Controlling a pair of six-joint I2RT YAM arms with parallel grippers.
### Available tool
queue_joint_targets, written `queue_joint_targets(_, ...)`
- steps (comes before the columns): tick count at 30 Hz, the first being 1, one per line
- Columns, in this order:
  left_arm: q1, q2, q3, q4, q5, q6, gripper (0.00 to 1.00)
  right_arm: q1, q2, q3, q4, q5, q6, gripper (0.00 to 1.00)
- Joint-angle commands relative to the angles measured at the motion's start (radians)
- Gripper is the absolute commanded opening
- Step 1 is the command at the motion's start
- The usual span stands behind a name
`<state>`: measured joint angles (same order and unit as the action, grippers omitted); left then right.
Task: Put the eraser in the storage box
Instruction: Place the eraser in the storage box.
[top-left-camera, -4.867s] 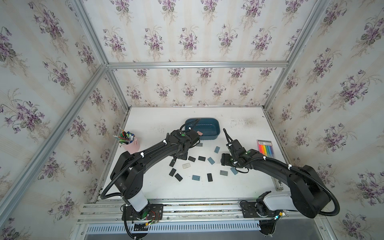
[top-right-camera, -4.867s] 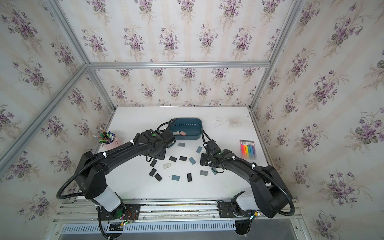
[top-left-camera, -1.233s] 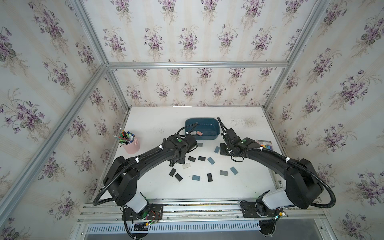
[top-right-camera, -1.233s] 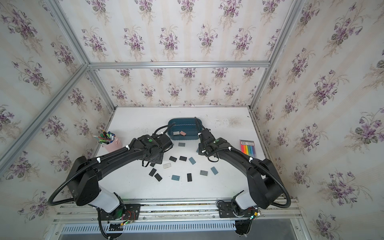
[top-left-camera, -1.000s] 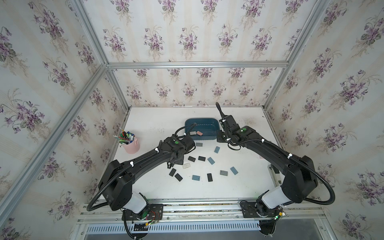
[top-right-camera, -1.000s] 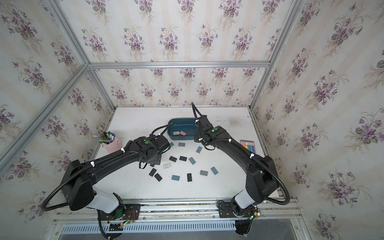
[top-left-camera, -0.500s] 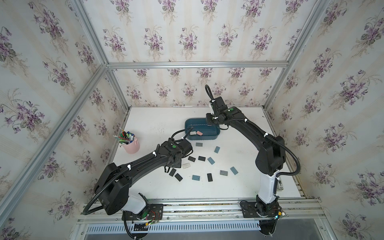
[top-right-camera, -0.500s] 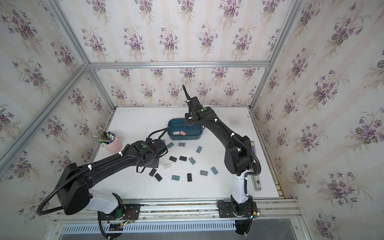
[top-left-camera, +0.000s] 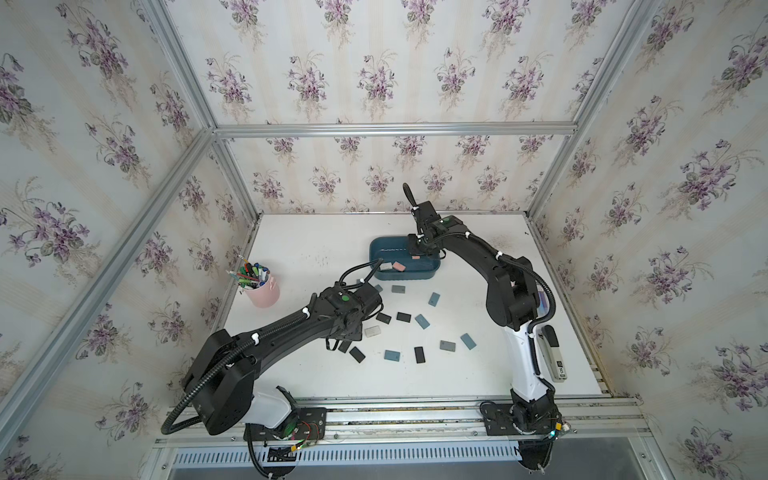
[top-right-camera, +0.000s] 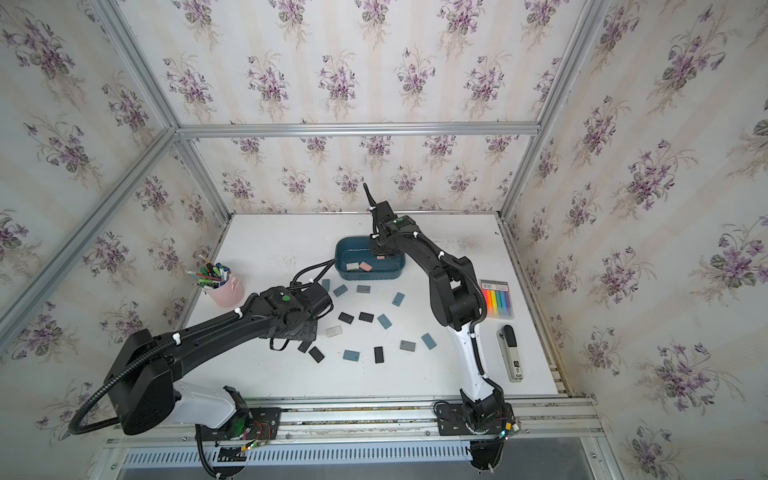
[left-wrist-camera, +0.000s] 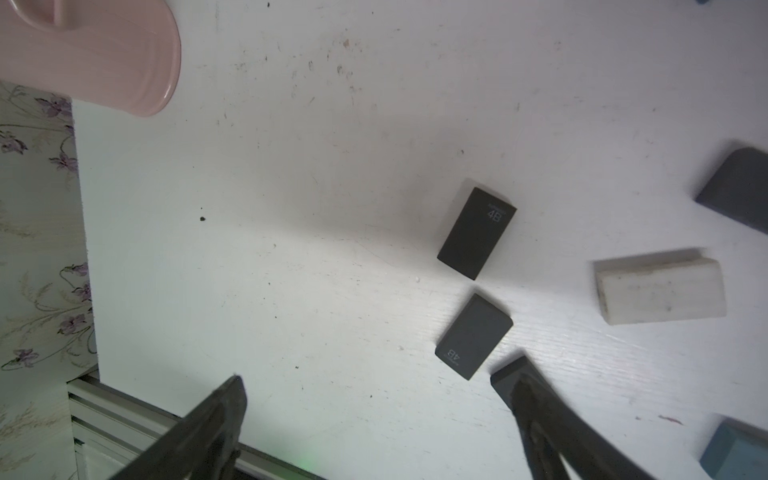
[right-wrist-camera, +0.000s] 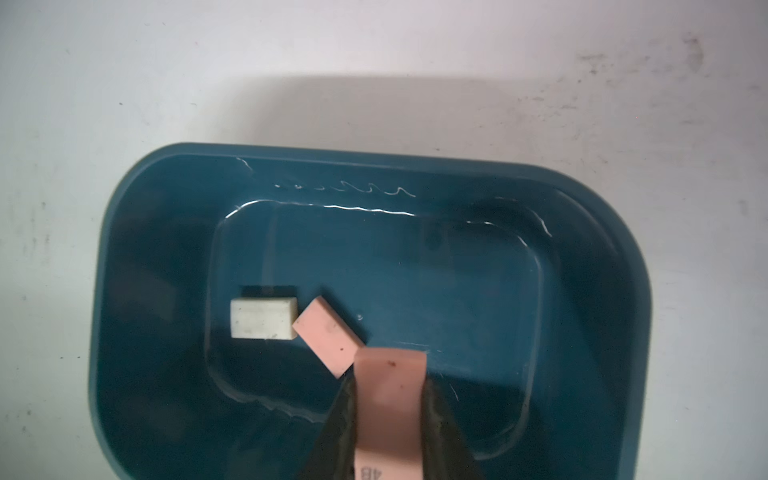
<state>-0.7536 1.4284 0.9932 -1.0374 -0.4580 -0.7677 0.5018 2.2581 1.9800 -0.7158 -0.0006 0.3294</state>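
Nearest on the white bench (top-left-camera: 316, 386), a stapler (top-right-camera: 510, 353) lies at the right, and black and blue-grey scattered erasers (top-left-camera: 392, 355) dot the middle. The left gripper (left-wrist-camera: 374, 384) hangs near two black 4B erasers (left-wrist-camera: 477, 232), jaws wide apart and empty, with an off-white eraser (left-wrist-camera: 660, 291) close by. A pink pen cup (top-left-camera: 262, 291) stands at the left. Farthest, the right gripper (right-wrist-camera: 390, 390) is over the storage box (right-wrist-camera: 137, 270), jaws clamped on a pink eraser (right-wrist-camera: 390, 365). A white eraser (right-wrist-camera: 264, 318) and a second pink eraser (right-wrist-camera: 328, 334) lie corner to corner on the box floor.
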Motion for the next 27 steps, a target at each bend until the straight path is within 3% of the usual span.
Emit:
queue_joint_targets(1, -0.001, -0.003, -0.003, 0.001, 0.004, -0.023, 0.99, 0.001, 0.014, -0.003, -0.011, -0.015, -0.007, 0.25)
queue_joint_targets(8, 0.0, -0.003, -0.001, 0.001, 0.01, -0.017, 0.99, 0.001, 0.024, -0.031, -0.004, -0.016, -0.007, 0.34)
queue_joint_targets(22, -0.001, -0.004, 0.016, -0.009, 0.002, -0.009, 0.99, 0.004, 0.012, -0.051, -0.001, 0.018, -0.014, 0.67)
queue_joint_targets(27, 0.0, -0.004, 0.023, -0.014, -0.002, -0.007, 0.99, 0.007, -0.006, -0.055, 0.004, 0.03, -0.014, 0.7)
